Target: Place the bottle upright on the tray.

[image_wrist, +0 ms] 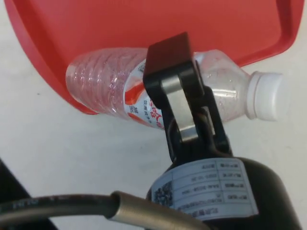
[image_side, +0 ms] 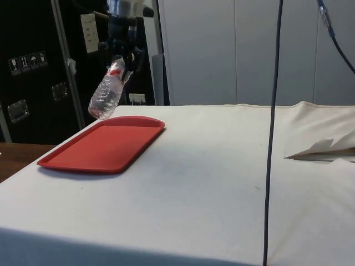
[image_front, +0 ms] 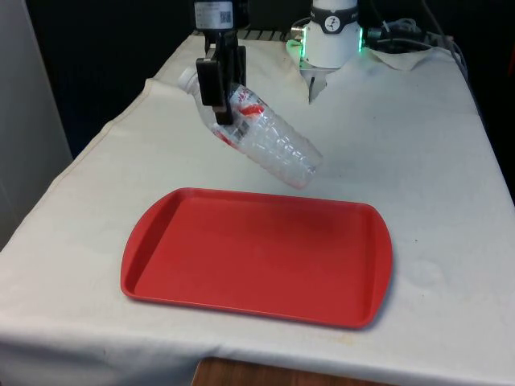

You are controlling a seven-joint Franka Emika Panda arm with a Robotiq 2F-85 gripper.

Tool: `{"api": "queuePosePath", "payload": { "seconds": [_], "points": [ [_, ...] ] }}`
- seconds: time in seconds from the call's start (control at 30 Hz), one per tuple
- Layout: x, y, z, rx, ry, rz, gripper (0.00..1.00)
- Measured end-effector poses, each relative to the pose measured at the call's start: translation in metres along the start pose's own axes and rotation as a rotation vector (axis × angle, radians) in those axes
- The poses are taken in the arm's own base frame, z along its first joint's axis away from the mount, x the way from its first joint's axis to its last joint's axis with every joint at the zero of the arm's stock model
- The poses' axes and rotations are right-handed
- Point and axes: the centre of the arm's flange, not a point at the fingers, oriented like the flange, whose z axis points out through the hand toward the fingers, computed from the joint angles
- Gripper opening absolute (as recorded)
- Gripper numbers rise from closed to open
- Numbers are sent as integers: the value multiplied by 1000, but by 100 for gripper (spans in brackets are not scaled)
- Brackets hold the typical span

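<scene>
A clear plastic bottle [image_front: 269, 138] with a red and white label and a white cap hangs tilted in the air, its base lower and pointing to the front view's right. My gripper [image_front: 219, 95] is shut on the bottle near its label. The bottle [image_side: 107, 92] hovers above the far end of the red tray [image_side: 100, 149]. The red tray [image_front: 257, 253] lies flat on the cloth, nearer the front edge. In the wrist view one black finger [image_wrist: 175, 86] crosses the bottle [image_wrist: 100, 81], with the tray [image_wrist: 144, 24] beyond it.
A black cable [image_side: 273, 127] hangs down through the side view. A fold of white cloth [image_side: 324, 148] rises at the side view's right. The robot base [image_front: 331, 36] stands at the table's far end.
</scene>
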Motion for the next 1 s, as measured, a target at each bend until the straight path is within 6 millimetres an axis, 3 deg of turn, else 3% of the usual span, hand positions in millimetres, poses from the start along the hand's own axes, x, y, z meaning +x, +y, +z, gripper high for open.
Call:
{"api": "queuePosePath", "payload": {
  "seconds": [1.0],
  "points": [
    [-8, -24, 8, -83, 214, -111, 0]
  ]
}}
